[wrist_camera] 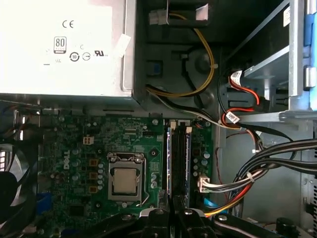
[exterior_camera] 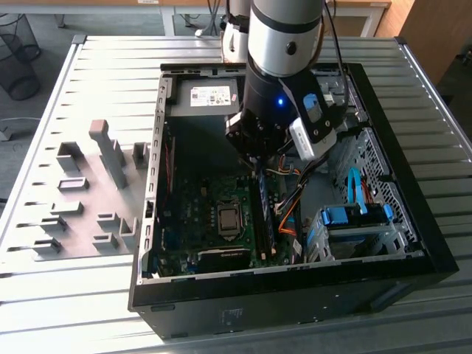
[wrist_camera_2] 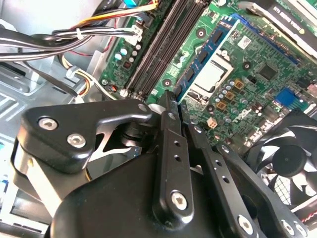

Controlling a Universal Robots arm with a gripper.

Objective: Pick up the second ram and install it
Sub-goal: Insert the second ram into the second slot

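The second ram (exterior_camera: 263,216) is a narrow blue-green stick with black chips. It is held in my gripper above the board, inside the open computer case (exterior_camera: 295,276). In the second wrist view the ram (wrist_camera_2: 208,52) runs away from my gripper (wrist_camera_2: 181,113), and its near end sits between the two black fingers (wrist_camera_2: 168,124). The fingers are drawn close together on it. In the exterior view my gripper (exterior_camera: 258,161) hangs straight down over the stick's far end. In the first wrist view my gripper (wrist_camera: 173,212) lines up with the memory slots (wrist_camera: 178,163).
A silver power supply (exterior_camera: 210,96) fills the case's far corner. Bundled cables (exterior_camera: 291,214) run next to the slots on the exterior view's right. Light-blue drive-bay latches (exterior_camera: 354,214) lie beyond them. The processor socket (wrist_camera_2: 208,79) and a fan (wrist_camera_2: 287,158) both lie on the same side of the slots. Grey holder blocks (exterior_camera: 96,184) stand on the table.
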